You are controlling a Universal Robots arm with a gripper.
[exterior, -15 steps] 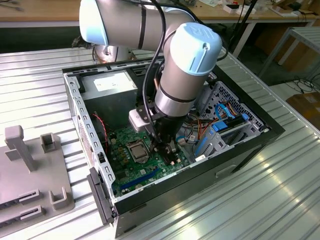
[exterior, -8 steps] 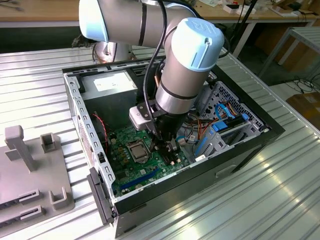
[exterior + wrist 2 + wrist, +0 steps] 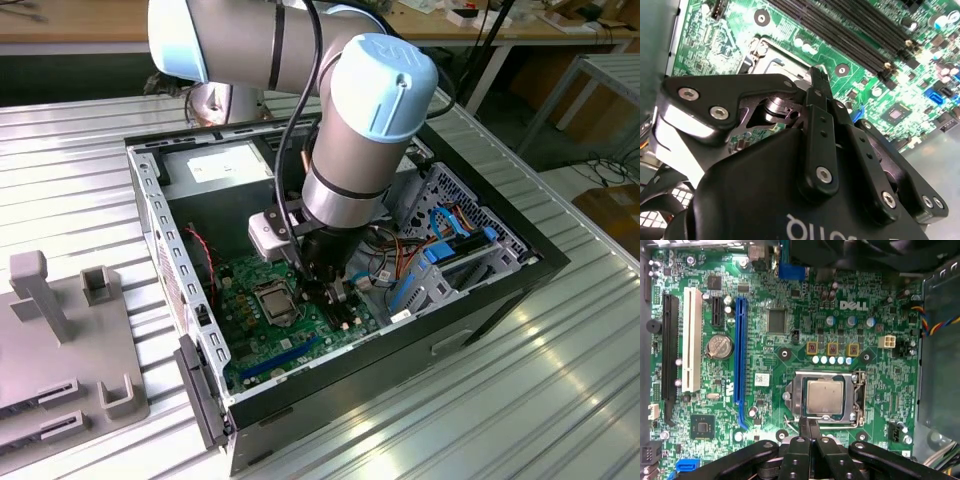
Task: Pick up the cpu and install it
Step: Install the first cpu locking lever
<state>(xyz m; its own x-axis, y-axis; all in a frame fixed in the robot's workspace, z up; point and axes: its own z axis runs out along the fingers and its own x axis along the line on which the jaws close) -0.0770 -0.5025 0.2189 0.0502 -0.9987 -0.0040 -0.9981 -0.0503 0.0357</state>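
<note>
A ribbed metal table (image 3: pixel 500 400) fills most of the exterior view, its slats catching bright light. On the exterior view's left, a grey fixture (image 3: pixel 60 340) with upright posts and slots rests on the table. Behind the table a wooden bench (image 3: pixel 70 25) runs along the top edge, with dark space under it. At the exterior view's right stand a white-legged stand (image 3: pixel 590 85), cables on the floor (image 3: pixel 600 165), and a cardboard box (image 3: pixel 615 215).
</note>
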